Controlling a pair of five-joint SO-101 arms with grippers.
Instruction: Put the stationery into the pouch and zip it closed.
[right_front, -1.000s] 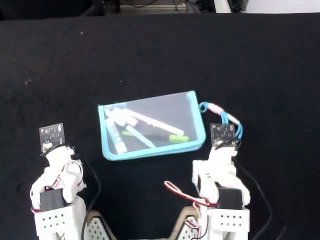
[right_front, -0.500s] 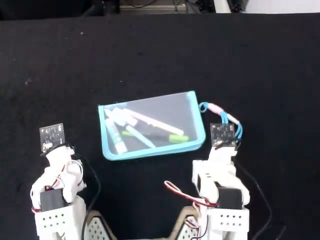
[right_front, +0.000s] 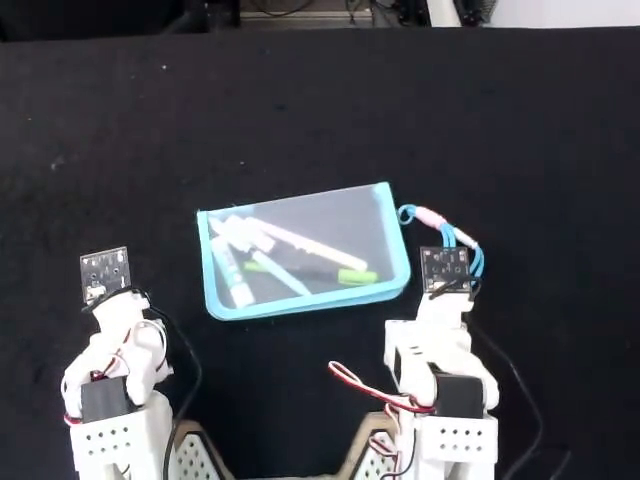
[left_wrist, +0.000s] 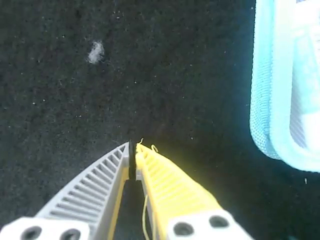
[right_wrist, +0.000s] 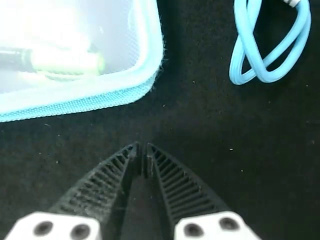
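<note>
Left hand (left_wrist: 133, 159) and right hand (right_wrist: 142, 159) are hovering clenched and empty near the clear blue-edged zip pouch (right_front: 350, 215), which is holding pens (right_front: 300, 243) on the black desk (right_front: 300, 110).

The left arm (right_front: 112, 360) and the right arm (right_front: 440, 355) sit folded back, side by side, each with its jaws pressed together at the tips.

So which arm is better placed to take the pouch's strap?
Right, probably. Its shut jaws hang short of the pouch corner, with the strap close by; the left arm sits at the opposite end.
</note>
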